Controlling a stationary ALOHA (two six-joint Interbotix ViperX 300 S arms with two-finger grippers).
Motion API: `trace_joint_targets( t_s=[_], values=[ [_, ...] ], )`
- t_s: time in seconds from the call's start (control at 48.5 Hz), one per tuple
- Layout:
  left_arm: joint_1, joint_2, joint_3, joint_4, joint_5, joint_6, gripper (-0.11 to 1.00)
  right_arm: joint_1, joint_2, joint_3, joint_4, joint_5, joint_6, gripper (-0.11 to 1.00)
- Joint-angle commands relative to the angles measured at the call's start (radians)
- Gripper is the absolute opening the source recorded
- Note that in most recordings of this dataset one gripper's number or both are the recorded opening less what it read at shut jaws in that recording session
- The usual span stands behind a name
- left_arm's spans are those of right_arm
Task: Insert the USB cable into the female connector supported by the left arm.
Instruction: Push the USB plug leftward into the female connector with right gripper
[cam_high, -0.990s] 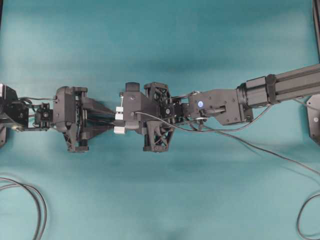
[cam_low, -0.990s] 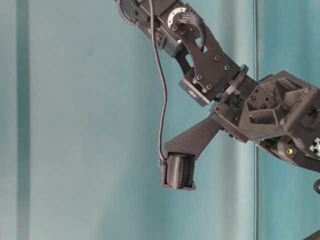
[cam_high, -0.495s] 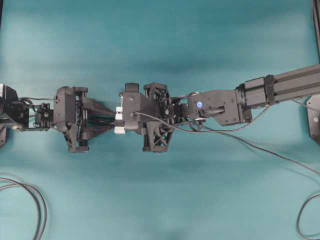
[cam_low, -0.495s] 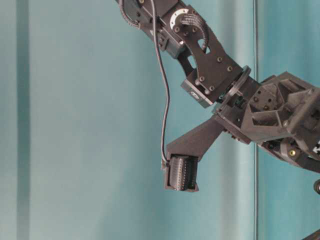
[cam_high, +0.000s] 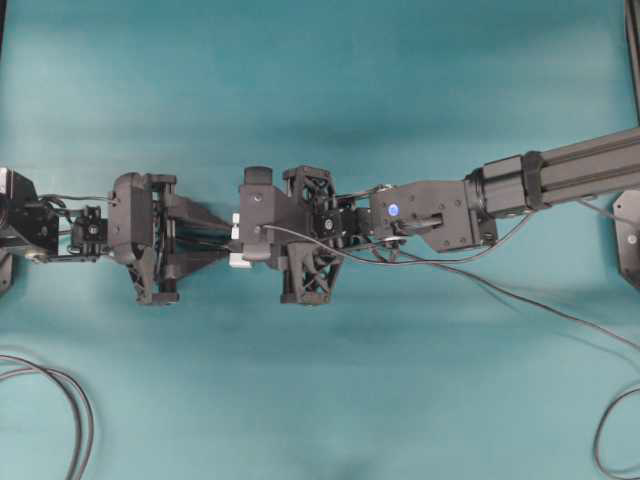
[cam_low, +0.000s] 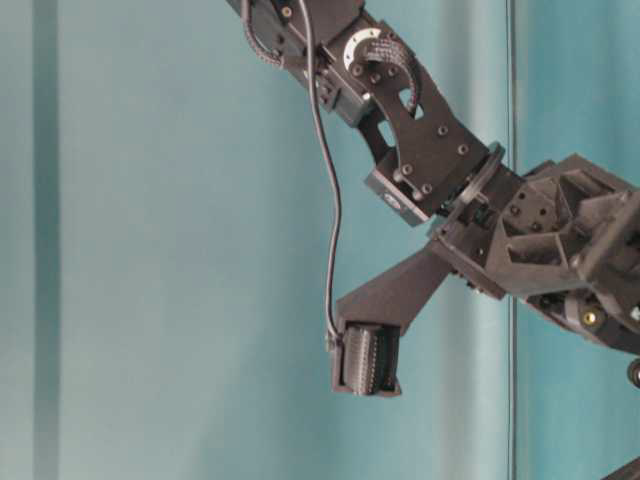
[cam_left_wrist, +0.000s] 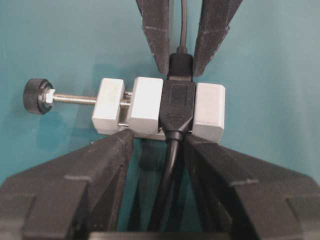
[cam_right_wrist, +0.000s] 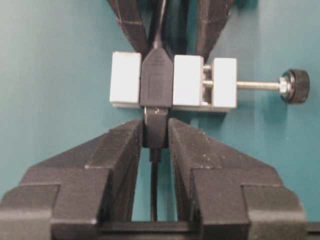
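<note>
The female connector (cam_left_wrist: 177, 106) is a black socket clamped in a white bracket (cam_left_wrist: 147, 105) with a black-knobbed screw (cam_left_wrist: 36, 96). My left gripper (cam_left_wrist: 159, 140) is shut on the bracket from below and holds it above the table. My right gripper (cam_right_wrist: 156, 126) is shut on the USB cable's plug (cam_right_wrist: 155, 131). The plug sits in the socket (cam_right_wrist: 156, 80), with only a sliver of silver showing at the joint. In the overhead view the two grippers meet tip to tip, left (cam_high: 222, 243) and right (cam_high: 248, 232). The right one covers most of the bracket (cam_high: 238, 262).
The USB cable (cam_high: 450, 268) trails under the right arm to the table's right side. Loose cable loops lie at the lower left (cam_high: 70, 400) and lower right (cam_high: 605, 430) corners. Both arms hang above the teal table (cam_high: 320, 100).
My right gripper has moved left toward the left gripper, pushing the plug further into the socket. The white bracket is now mostly covered from above. The left arm has stayed still.
</note>
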Motion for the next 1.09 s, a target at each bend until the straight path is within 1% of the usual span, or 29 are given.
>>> trace_joint_targets(
  t_s=[0.0,0.227,0.413,0.598,0.722,0.825,1.073],
  values=[
    [-0.011,-0.005,-0.067,0.003,0.002,0.008,0.58,0.000,-0.009,-0.058,-0.005,-0.012,0.002,0.22],
    [-0.011,-0.005,-0.064,0.003,0.003,0.015,0.58,0.000,0.008,-0.089,-0.008,-0.012,-0.002,0.22],
    [-0.011,-0.005,-0.061,0.003,0.020,0.025,0.59,0.002,0.005,-0.087,-0.029,0.014,-0.002,0.22],
    [-0.011,-0.005,-0.061,0.003,0.014,0.023,0.58,0.002,-0.006,-0.080,-0.037,0.028,0.000,0.22],
    [-0.011,-0.009,-0.060,0.003,0.017,0.023,0.58,0.000,-0.008,-0.071,-0.037,0.034,0.017,0.22],
    [-0.011,-0.015,-0.060,0.003,0.020,0.023,0.58,0.000,-0.014,-0.063,-0.037,0.067,0.043,0.22],
    [-0.026,-0.034,-0.057,0.003,0.025,0.020,0.59,-0.003,-0.060,-0.034,-0.037,0.080,0.048,0.22]
  ],
)
